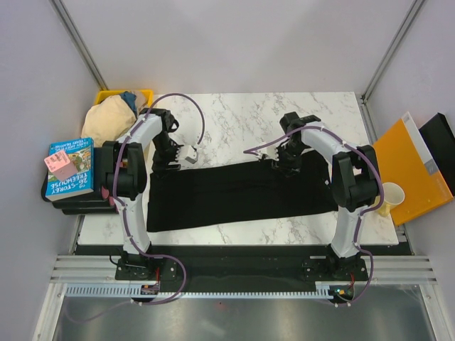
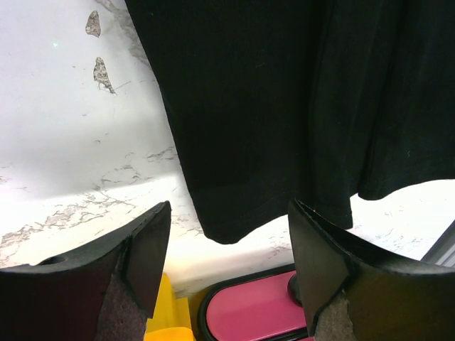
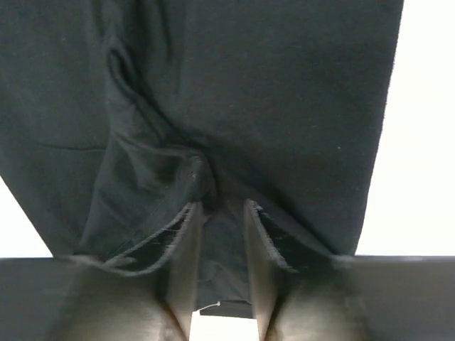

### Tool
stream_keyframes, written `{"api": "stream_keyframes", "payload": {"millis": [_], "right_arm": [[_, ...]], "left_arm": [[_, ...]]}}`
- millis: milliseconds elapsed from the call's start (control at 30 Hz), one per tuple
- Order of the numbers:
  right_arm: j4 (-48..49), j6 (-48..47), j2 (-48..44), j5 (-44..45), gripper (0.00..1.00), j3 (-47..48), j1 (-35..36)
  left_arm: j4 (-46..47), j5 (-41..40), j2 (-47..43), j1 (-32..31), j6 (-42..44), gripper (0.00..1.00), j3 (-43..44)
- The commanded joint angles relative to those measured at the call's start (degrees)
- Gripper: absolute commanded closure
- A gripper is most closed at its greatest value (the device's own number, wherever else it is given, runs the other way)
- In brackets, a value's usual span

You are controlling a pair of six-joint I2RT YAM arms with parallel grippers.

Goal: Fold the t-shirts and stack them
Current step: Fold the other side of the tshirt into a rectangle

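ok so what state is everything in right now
black t-shirt: spread flat in a long band across the table
beige t-shirt: bunched up, unfolded, at the yellow bin
blue t-shirt: crumpled in the yellow bin
left hand: open, empty, above the black t-shirt's corner
right hand: partly open, empty, at the black t-shirt
cup: upright
book: closed, lying flat

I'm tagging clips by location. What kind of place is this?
Likely a robotics lab cell: plain partition walls box in a marble-topped table, two robot arms are mounted on a metal frame at its edge, with a black t-shirt laid out.
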Motion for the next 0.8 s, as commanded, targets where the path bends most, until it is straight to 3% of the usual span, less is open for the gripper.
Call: {"api": "stream_keyframes", "payload": {"millis": [0,600,767], "right_arm": [[-3.16,-1.28,-2.32,-0.80,0.57,1.58,0.01],[-12.48,-4.97,-1.62,-3.08,0.46,5.72,0.45],[-8.89,-2.61,0.14,-2.91,0.45,5.81,1.24]], "left_arm": [[-0.63,1.65,0.34,-0.09,-1.41,0.27,-0.01],[-0.11,2.53,0.78,-0.70,-1.67,0.27,-0.53],[0.16,3.15,1.13,-1.50,-2.11,0.27,-0.62]]}}
